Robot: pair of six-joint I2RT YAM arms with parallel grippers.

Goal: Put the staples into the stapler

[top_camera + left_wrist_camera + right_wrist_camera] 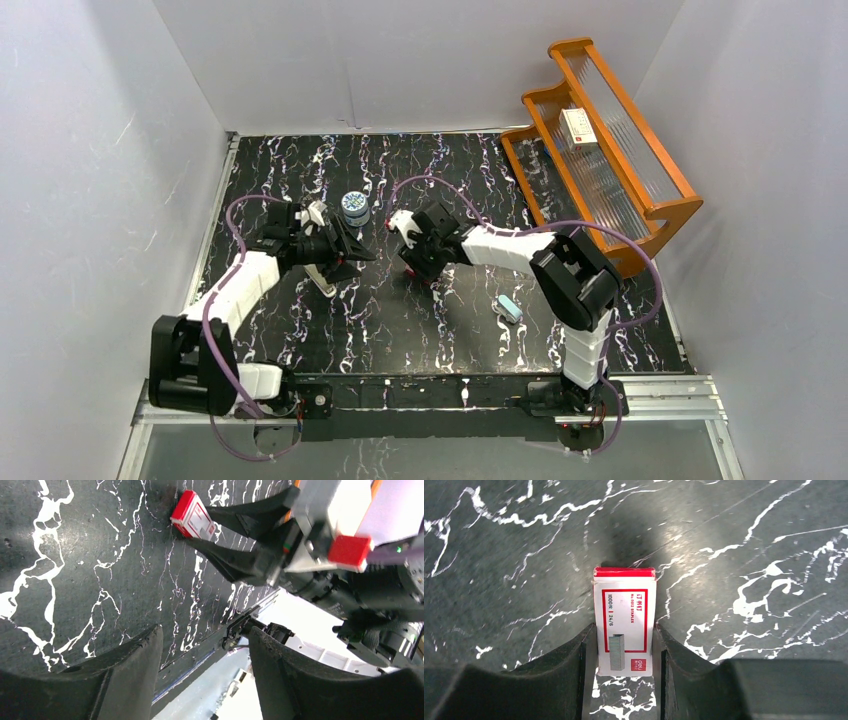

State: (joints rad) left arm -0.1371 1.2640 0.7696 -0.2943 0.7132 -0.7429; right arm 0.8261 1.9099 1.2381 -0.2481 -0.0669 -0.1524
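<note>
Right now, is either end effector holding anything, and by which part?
The right end effector grips the staple box by its two long sides, with the box lying on the table. The left end effector holds nothing.

We are seeing the staples (625, 625), a red-and-white box, lying flat on the dark marbled table (499, 555); the slim cream stapler (323, 280) is lying slantwise to its left.

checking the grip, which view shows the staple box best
Right wrist: the staple box fills the centre, label readable, between the fingers of the right gripper. Left wrist shows it small and angled; overhead, the gripper nearly hides it.
</note>
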